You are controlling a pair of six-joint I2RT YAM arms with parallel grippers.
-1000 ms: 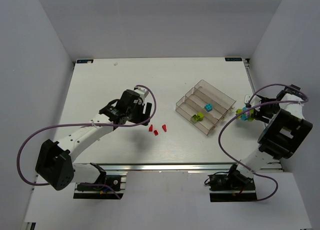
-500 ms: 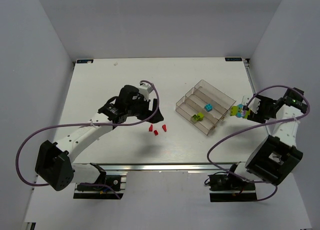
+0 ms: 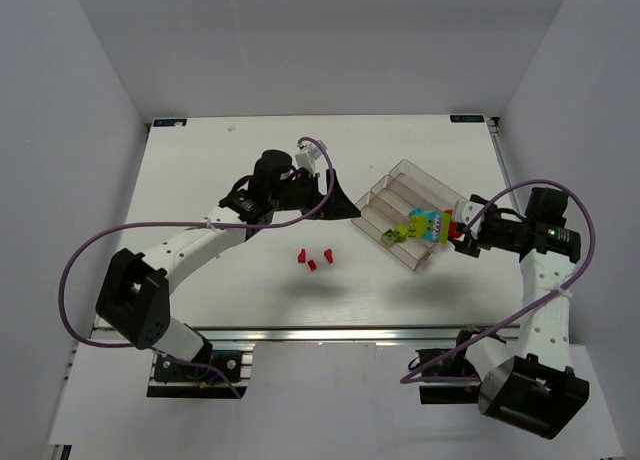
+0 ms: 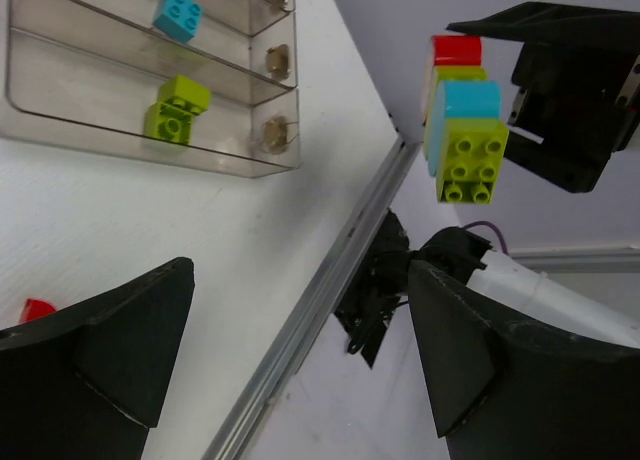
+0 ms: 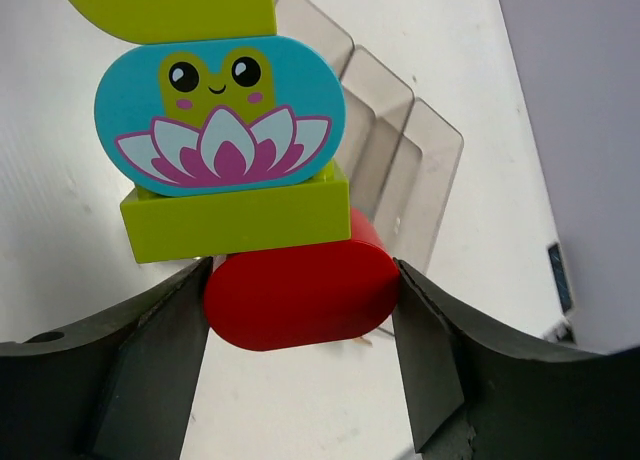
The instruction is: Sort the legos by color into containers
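Observation:
My right gripper (image 3: 460, 230) is shut on the red base of a stacked lego block (image 3: 430, 223) and holds it in the air over the clear divided tray (image 3: 385, 195). In the right wrist view the fingers clamp the red piece (image 5: 300, 285) under a yellow-green brick and a blue frog-and-lotus piece (image 5: 220, 115). The tray holds a yellow-green brick (image 4: 177, 108) and a cyan brick (image 4: 181, 12) in separate compartments. Three red bricks (image 3: 312, 259) lie on the table left of the tray. My left gripper (image 3: 342, 198) is open and empty, raised just left of the tray, and sees the stack (image 4: 462, 120).
The tray (image 5: 400, 130) sits askew on the white table, right of centre. The table's metal front rail (image 4: 330, 280) runs along the near edge. White walls close in left, right and back. Purple cables loop off both arms.
My right arm has swung the stack left from the table's right edge to above the tray. My left gripper has lifted away from the red bricks and moved right toward the tray.

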